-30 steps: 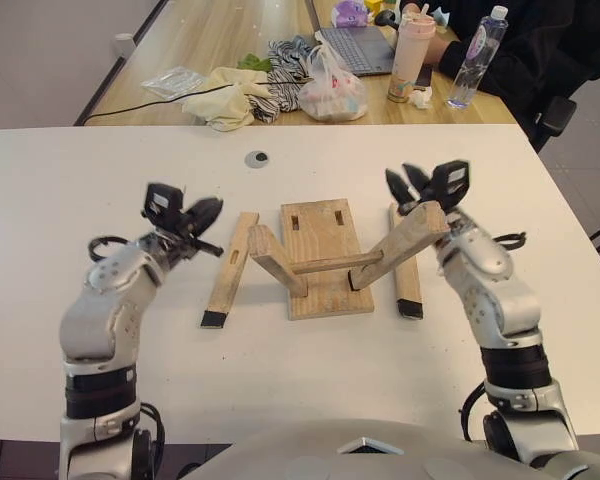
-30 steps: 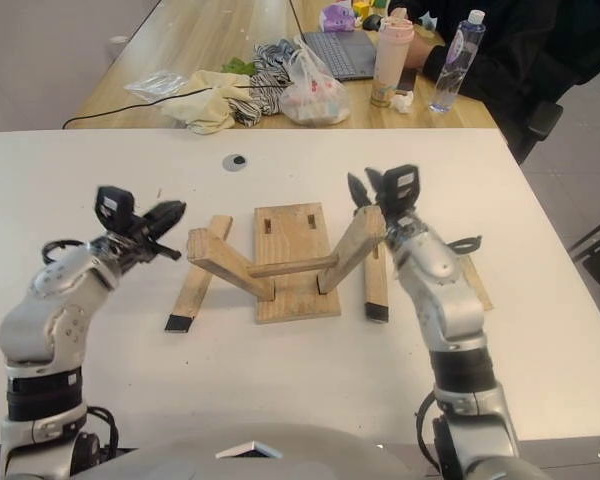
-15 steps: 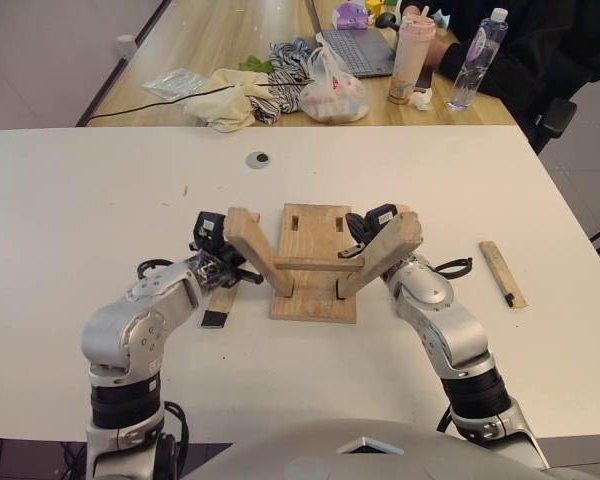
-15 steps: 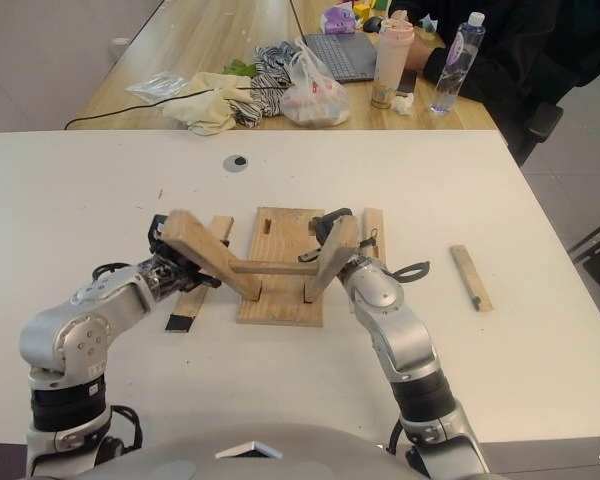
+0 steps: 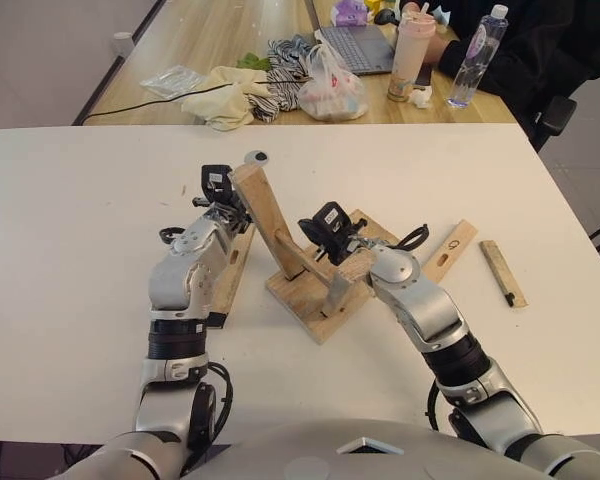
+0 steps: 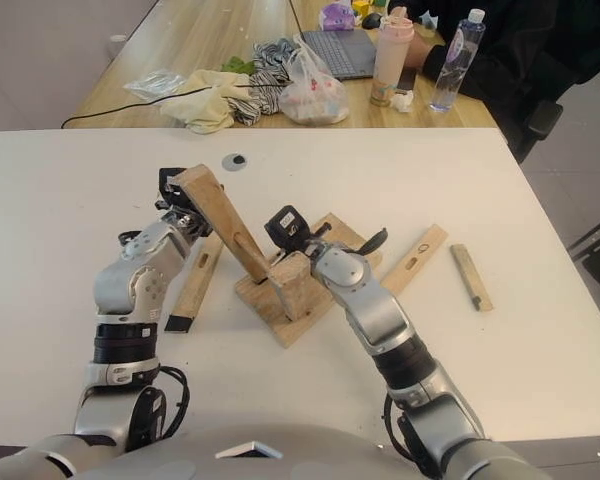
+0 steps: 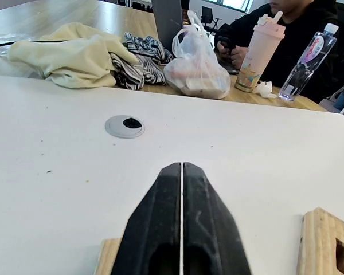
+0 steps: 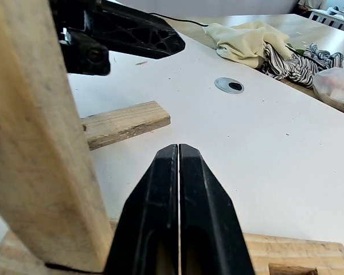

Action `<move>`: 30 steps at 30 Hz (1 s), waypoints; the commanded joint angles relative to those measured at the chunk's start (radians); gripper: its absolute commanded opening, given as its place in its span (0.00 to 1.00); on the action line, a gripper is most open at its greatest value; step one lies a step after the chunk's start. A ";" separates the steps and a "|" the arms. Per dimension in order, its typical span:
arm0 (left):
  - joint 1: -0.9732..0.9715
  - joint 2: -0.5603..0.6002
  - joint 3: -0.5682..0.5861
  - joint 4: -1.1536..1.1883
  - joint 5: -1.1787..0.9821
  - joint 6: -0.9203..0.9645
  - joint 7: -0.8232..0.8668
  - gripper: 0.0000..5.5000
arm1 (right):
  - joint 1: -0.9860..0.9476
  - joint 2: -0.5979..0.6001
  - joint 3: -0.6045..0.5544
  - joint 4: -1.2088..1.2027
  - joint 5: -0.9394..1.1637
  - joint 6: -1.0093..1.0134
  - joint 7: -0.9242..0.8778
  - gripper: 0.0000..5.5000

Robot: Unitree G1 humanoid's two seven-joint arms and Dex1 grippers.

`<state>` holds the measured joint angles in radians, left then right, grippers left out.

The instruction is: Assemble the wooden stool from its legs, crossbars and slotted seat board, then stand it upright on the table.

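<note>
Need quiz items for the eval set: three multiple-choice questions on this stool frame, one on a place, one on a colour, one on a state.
1. The short loose crossbar lies:
A. on the table, to the right of the seat board
B. on top of the seat board
C. in a gripper

2. The near end of the leg lying flat at the left is:
A. red
B. black
C. white

3. The right gripper is:
A. wide open
B. holding a bottle
C. shut

Key:
1 A, it lies alone toward the table's right side.
2 B, its near tip is black.
3 C, the right wrist view shows its fingers pressed together.
</note>
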<state>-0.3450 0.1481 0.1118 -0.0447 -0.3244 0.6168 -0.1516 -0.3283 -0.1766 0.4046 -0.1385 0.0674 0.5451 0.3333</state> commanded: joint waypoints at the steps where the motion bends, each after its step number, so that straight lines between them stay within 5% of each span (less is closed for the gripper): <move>1: 0.084 0.089 0.044 -0.116 -0.028 0.052 -0.056 0.00 | -0.077 -0.097 -0.133 0.026 0.006 -0.035 0.050 0.00; 7: 0.412 0.502 -0.008 -0.560 -0.281 0.410 -0.443 0.00 | -0.118 -0.262 -0.198 0.212 -0.003 -0.067 0.207 0.00; 9: 0.477 0.557 -0.027 -0.674 -0.353 0.437 -0.517 0.00 | -0.116 -0.294 -0.183 0.244 -0.006 -0.078 0.270 0.00; 14: 0.422 0.423 -0.235 -0.724 -0.392 0.477 -0.435 0.00 | -0.131 -0.408 -0.071 0.302 -0.047 -0.125 0.517 0.00; 21: 0.241 0.304 -0.605 -0.452 -0.145 0.413 -0.339 0.00 | -0.130 -0.440 0.020 0.444 -0.152 -0.239 0.618 0.00; 30: 0.213 0.346 -0.595 -0.261 0.047 0.378 -0.227 0.00 | -0.099 -0.463 0.062 0.427 -0.171 -0.295 0.741 0.00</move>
<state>-0.1510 0.4143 -0.5077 -0.3825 -0.3625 0.9212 -0.4378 -0.4979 -0.6119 0.4117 0.2898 -0.0827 0.2358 1.0136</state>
